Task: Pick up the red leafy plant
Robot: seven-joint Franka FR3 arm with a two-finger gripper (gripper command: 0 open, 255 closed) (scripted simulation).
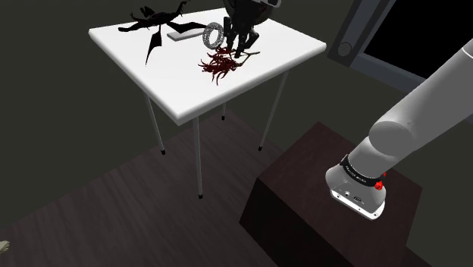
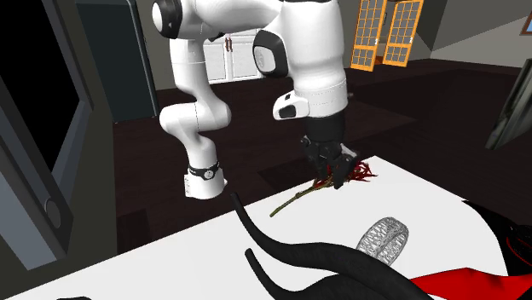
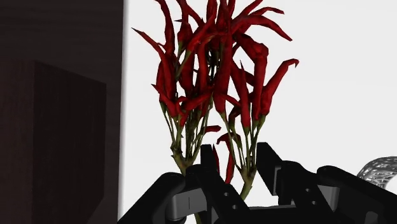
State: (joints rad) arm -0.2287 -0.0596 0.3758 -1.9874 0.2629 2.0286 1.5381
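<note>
The red leafy plant (image 1: 220, 64) lies flat on the white table (image 1: 174, 91), its narrow dark red leaves (image 2: 360, 170) toward the table edge and a thin green stem (image 2: 294, 203) trailing the other way. My black gripper (image 1: 239, 51) stands over it, pointing down, at the place where stem meets leaves (image 2: 331, 177). In the wrist view the plant (image 3: 216, 70) rises straight ahead of the gripper (image 3: 236, 162), whose fingers are apart with one lower stem between them, not yet clasped; one stem passes outside the fingers.
A silvery mesh ring (image 1: 214, 35) (image 2: 384, 236) (image 3: 382, 170) lies just beyond the plant. A black spidery object (image 1: 155, 23) (image 2: 324, 264) and a flat white piece (image 1: 184, 32) sit at the table's far side. The dark stand (image 1: 326, 197) is below.
</note>
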